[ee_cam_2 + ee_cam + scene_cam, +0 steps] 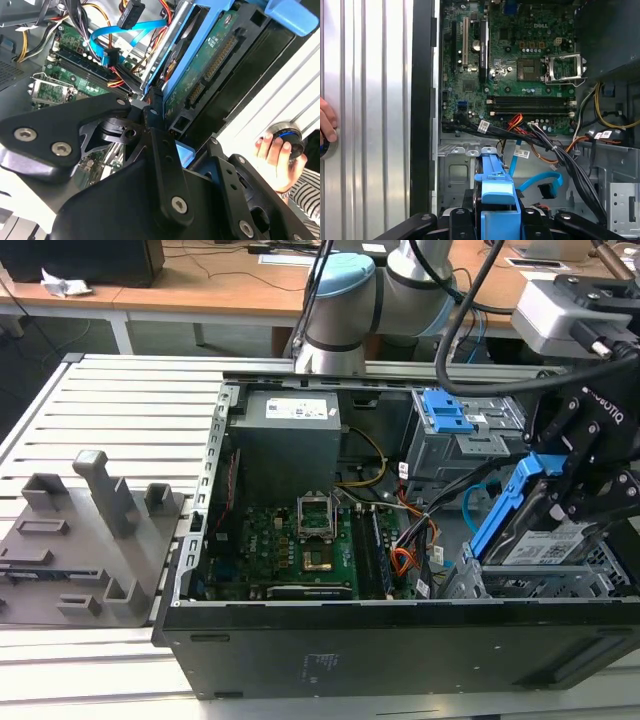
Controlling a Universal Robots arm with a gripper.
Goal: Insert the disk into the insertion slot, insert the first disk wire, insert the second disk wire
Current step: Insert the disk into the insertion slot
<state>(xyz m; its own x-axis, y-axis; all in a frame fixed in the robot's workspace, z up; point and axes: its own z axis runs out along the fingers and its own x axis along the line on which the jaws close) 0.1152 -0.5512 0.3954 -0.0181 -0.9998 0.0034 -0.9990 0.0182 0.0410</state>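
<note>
**Desk:** What is sitting at the centre?

**Photographer:** One disk (pixel 548 545), in a blue carrier (pixel 497 185), is hanging tilted over the one insertion slot (pixel 530 585). That is at the exterior view's right end of the open computer case (pixel 400 650). Its lower edge is hovering near the cage's top, but I cannot tell whether they are touching.

**Desk:** And the jaws?

**Photographer:** They are clamping the disk by its carrier, closed tight on it, as the second wrist view is showing.

**Desk:** The wires?

**Photographer:** Two. The first disk wire (pixel 516 120), red-orange, is lying by the motherboard (pixel 520 75) edge. The second disk wire (pixel 540 181), light blue, is looping between motherboard and disk, its dark plug sitting just beside the carrier.

**Desk:** What else is standing nearby?

**Photographer:** One taller grey cage (pixel 465 440) with a blue latch is sitting just beside the slot. One grey fixture (pixel 90 530) is lying on the ribbed metal tabletop (pixel 130 410), well apart at the exterior view's left. One hand (pixel 275 150) is resting on that tabletop. A wooden desk (pixel 200 290) is running along the room behind the arm (pixel 340 300).
</note>
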